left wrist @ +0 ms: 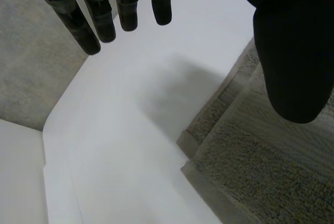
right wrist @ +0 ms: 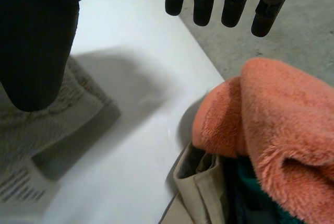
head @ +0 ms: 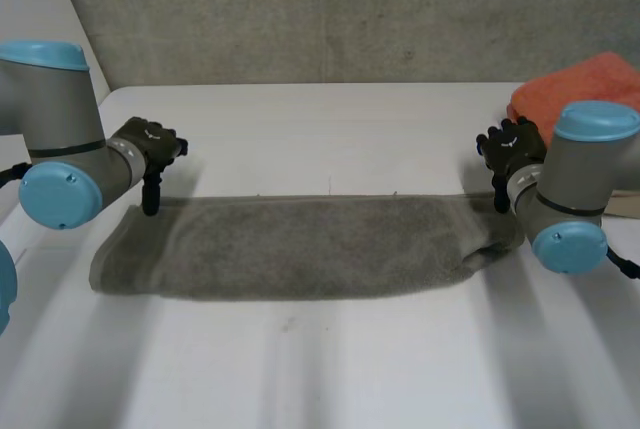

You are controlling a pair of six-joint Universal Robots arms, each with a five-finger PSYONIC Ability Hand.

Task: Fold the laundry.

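we judge the grey towel [head: 300,247] halfway done: it lies as a long doubled strip on the table [head: 330,369] between our left hand [head: 150,144] and right hand [head: 512,144], both with fingers straight, spread, pinching nothing; cross folds remain.

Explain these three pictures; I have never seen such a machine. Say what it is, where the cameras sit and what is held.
This is a robot with two grey arms, each ending in a black hand. One picture looks down from between the arms; the other two come from wrist cameras. On the white table lies a long grey terry towel, folded in layers. The left hand is at one end, the right hand at the other; both have straight fingers and hold nothing. Beside the right hand lies a fluffy orange towel on other clothes.
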